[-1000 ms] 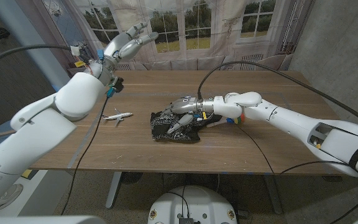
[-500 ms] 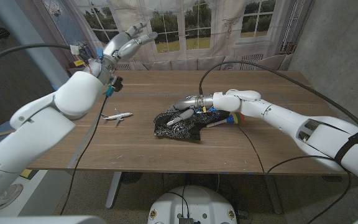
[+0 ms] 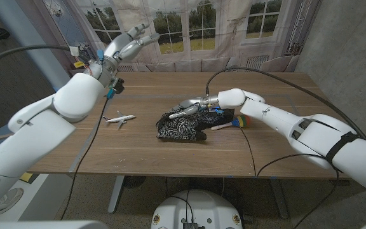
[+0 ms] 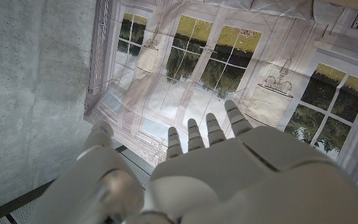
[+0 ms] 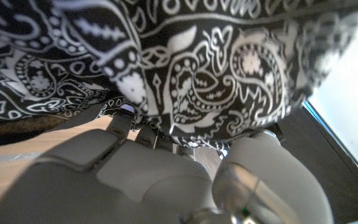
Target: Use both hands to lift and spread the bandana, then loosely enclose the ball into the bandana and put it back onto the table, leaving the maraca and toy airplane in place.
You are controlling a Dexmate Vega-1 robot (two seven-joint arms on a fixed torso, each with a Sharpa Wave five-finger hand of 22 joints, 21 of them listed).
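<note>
The black-and-white paisley bandana (image 3: 180, 128) lies bunched at the table's middle, and its far edge is drawn up to my right hand (image 3: 189, 107). That hand grips the cloth from above. In the right wrist view the bandana (image 5: 185, 68) drapes over the fingers (image 5: 135, 127). A bulge in the cloth hides whatever is under it, so I see no ball. The maraca (image 3: 236, 122), with a striped coloured head and a white handle, lies just right of the bandana. To the bandana's left sits the white toy airplane (image 3: 120, 119). My left hand (image 3: 129, 44) is raised high over the far left corner, fingers apart and empty, and the left hand (image 4: 204, 162) faces the backdrop.
A black cable (image 3: 248, 147) runs from my right wrist across the table (image 3: 138, 152) to its front edge. Small coloured tags and plugs sit on my left wrist. A printed window curtain (image 3: 196, 32) hangs behind the table.
My right hand has shifted a little but is still at the bandana. The left hand has stayed raised.
</note>
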